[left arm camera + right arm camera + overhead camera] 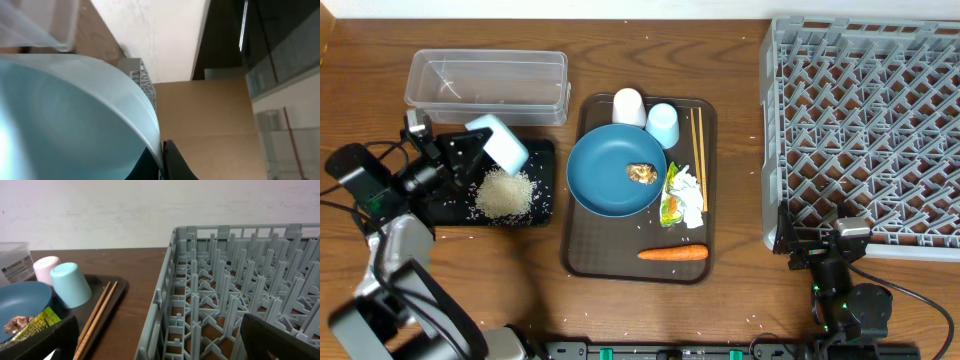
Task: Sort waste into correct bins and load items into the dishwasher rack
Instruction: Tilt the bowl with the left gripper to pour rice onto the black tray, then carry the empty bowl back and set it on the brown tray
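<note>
My left gripper (472,152) is shut on the rim of the light blue bowl (498,142), which is tipped over the black tray (542,150). A heap of white rice (505,193) lies in that tray. In the left wrist view the bowl (70,115) fills the left side, its rim pinched in the gripper (162,160). The dark blue plate (605,180) carries a brown lump (642,172). Beside the plate lie tissue (690,190), a foil wrapper (671,205) and a carrot (672,254). My right gripper (825,250) stands open at the front left corner of the dishwasher rack (865,130), holding nothing.
A clear tub (485,85) stands behind the black tray. The brown serving tray (582,250) also bears a white cup (628,106), a light blue cup (662,124) and chopsticks (698,155). Loose rice grains are scattered over the table.
</note>
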{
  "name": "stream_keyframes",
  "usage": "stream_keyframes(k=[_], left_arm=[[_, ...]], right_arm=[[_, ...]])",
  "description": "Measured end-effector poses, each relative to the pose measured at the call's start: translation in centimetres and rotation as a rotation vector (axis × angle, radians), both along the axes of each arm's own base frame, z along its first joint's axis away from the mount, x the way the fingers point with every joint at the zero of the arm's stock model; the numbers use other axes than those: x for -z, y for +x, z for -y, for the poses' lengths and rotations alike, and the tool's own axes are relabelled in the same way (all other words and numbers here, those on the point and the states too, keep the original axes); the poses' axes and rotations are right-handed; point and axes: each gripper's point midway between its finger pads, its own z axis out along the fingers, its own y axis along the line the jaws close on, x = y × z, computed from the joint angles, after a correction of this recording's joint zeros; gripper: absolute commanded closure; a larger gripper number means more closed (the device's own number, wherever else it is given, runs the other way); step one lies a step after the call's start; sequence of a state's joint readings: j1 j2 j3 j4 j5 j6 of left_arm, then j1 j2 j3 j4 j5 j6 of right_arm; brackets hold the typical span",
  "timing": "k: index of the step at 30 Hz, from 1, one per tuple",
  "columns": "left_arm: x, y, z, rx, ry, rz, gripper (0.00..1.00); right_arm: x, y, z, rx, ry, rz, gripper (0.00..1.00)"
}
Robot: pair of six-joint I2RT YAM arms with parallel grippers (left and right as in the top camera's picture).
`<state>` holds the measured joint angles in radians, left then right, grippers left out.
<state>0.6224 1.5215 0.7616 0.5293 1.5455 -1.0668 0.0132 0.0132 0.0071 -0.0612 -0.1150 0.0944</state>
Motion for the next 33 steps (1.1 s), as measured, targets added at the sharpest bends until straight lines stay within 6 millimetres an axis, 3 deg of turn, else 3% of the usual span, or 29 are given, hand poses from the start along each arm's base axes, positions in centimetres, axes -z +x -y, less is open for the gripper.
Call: stream_keyframes(k=[8, 14, 20, 27, 33], left_arm=[[-7.2, -3.0, 3.6, 0.036, 0.134, 0.198, 0.94], [-9.7, -4.2, 4.5, 0.006, 0.203, 0.291, 0.94], [-9.5, -2.9, 2.8, -0.109, 0.250, 0.311, 0.94], [-7.7, -1.4, 1.0, -0.237, 0.301, 0.262, 0.94], [-1.7, -1.3, -0.7, -0.339, 0.365, 0.022, 0.94]], right_arm=[[0.0, 0.0, 0.0, 0.000, 0.000, 0.000, 0.01], [0.0, 0.0, 0.0, 0.000, 0.000, 0.000, 0.01], [0.0, 0.0, 0.0, 0.000, 0.000, 0.000, 0.01], [0.0, 0.0, 0.0, 0.000, 0.000, 0.001, 0.01], [0.0, 0.0, 0.0, 0.000, 0.000, 0.000, 0.01]])
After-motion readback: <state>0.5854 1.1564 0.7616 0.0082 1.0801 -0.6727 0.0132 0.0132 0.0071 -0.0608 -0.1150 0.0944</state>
